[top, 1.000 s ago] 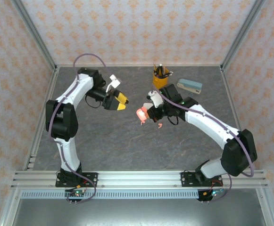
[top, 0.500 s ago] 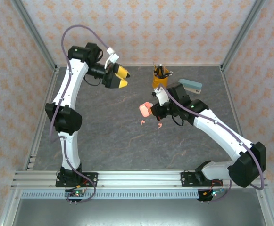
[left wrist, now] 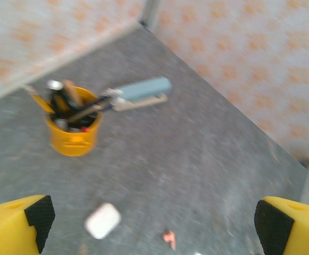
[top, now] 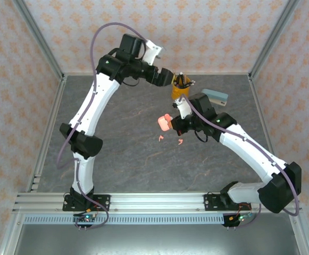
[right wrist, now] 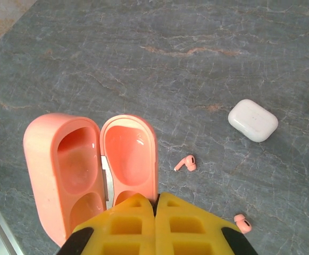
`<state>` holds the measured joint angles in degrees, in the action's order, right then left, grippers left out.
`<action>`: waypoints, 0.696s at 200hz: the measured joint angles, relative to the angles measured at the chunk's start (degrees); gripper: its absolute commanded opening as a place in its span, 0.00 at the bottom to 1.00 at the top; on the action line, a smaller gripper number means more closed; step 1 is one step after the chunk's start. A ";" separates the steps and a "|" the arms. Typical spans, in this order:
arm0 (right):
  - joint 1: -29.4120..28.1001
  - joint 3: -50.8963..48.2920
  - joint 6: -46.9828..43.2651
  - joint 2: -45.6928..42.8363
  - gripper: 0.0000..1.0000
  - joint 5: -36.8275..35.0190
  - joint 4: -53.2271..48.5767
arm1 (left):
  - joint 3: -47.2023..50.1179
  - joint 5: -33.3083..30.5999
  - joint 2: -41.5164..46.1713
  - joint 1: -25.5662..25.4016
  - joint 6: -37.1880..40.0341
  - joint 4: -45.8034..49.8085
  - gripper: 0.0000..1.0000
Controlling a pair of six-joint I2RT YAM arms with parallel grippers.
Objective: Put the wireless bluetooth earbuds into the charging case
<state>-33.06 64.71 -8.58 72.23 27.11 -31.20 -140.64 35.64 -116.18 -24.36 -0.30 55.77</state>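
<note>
Pinching the open pink case with your right fingers, left fingers wide, take each light, probably slippery pink earbud gently by its stem.

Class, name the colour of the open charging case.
Salmon pink; the open charging case shows best in the right wrist view.

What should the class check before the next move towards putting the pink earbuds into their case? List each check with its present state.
1. Pink case open, both halves empty: ok.
2. Right gripper shut on pink case: ok.
3. Both pink earbuds lying free on the table: ok.
4. Left gripper open, ready to pick: ok.
5. Left gripper close to an earbud: not ok, it is raised high.
6. White case contents, lid shut: cannot tell.
</note>
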 measured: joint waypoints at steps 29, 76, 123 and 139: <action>0.00 -0.33 -0.02 -1.27 0.00 -0.37 -0.02 | 12.52 -9.14 8.74 0.72 -3.67 -7.76 0.99; 0.00 -0.33 -0.04 -1.33 0.00 -0.61 -0.02 | 26.32 -21.66 21.18 0.85 -8.28 -18.82 1.00; 0.00 -0.33 -0.02 -1.33 0.00 -1.16 -0.02 | 28.94 -23.96 23.47 3.54 -11.69 -25.31 1.00; 0.00 -0.33 -0.02 -1.33 0.00 -1.44 -0.02 | 29.33 -22.91 23.15 4.33 -12.44 -25.83 1.00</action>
<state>-33.06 64.38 -8.60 70.89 25.67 -31.22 -111.31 12.73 -93.03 -20.03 -12.73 29.93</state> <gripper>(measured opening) 0.040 0.996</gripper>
